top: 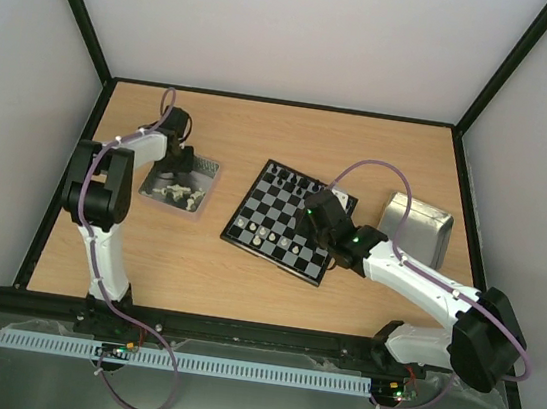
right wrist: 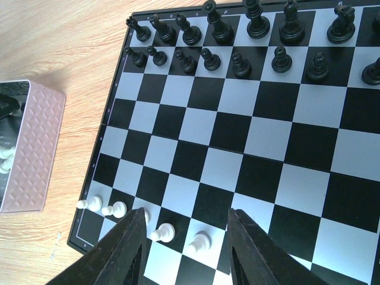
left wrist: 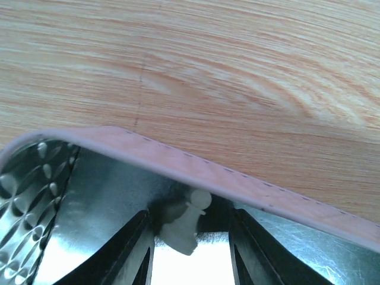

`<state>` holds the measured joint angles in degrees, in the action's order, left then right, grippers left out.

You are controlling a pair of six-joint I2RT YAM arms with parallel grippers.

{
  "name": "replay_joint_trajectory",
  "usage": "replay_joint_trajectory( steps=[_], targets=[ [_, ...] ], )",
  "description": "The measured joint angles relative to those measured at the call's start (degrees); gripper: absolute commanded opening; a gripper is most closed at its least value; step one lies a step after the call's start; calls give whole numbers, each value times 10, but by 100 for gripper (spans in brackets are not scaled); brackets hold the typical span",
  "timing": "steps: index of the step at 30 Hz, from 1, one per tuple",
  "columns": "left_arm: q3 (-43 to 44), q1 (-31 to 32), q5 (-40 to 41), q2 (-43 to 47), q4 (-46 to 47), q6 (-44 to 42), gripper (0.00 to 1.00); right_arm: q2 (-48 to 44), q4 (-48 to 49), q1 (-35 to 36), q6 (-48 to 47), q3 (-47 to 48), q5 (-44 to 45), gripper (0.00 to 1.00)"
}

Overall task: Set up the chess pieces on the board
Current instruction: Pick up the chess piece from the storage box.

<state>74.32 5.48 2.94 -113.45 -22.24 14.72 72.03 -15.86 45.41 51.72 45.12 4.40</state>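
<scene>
The board (top: 286,221) lies at mid table. Black pieces (right wrist: 249,35) fill its two far rows. Several white pawns (right wrist: 162,233) stand in a row near its near left corner, also in the top view (top: 260,231). My right gripper (right wrist: 187,212) hovers open and empty above a white pawn (right wrist: 200,241); its left finger hides another pawn. My left gripper (left wrist: 190,212) is down inside the left metal tray (top: 208,168), open. A white pawn (left wrist: 187,222) lies tilted between its fingers (left wrist: 127,252) against the tray wall, touched by neither. More white pieces (top: 176,193) lie in that tray.
A second metal tray (top: 417,228) stands right of the board, close to my right arm. The left tray's pinkish outer wall (right wrist: 32,148) shows left of the board. Black frame rails (top: 257,331) border the wooden table.
</scene>
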Motion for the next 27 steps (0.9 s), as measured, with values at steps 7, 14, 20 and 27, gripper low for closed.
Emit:
replay_joint_trajectory(
  steps=[7,14,20,27],
  targets=[
    [9,0,-23,-6,-7,-32,20,0,0,0,3,0,0,34],
    [14,0,-38,-9,-14,-34,16,0,0,0,9,0,0,34],
    [19,0,-41,-12,-19,-33,10,0,0,0,14,0,0,34],
    [37,3,-63,-12,-43,-25,9,-2,0,0,12,0,-10,36]
  ],
)
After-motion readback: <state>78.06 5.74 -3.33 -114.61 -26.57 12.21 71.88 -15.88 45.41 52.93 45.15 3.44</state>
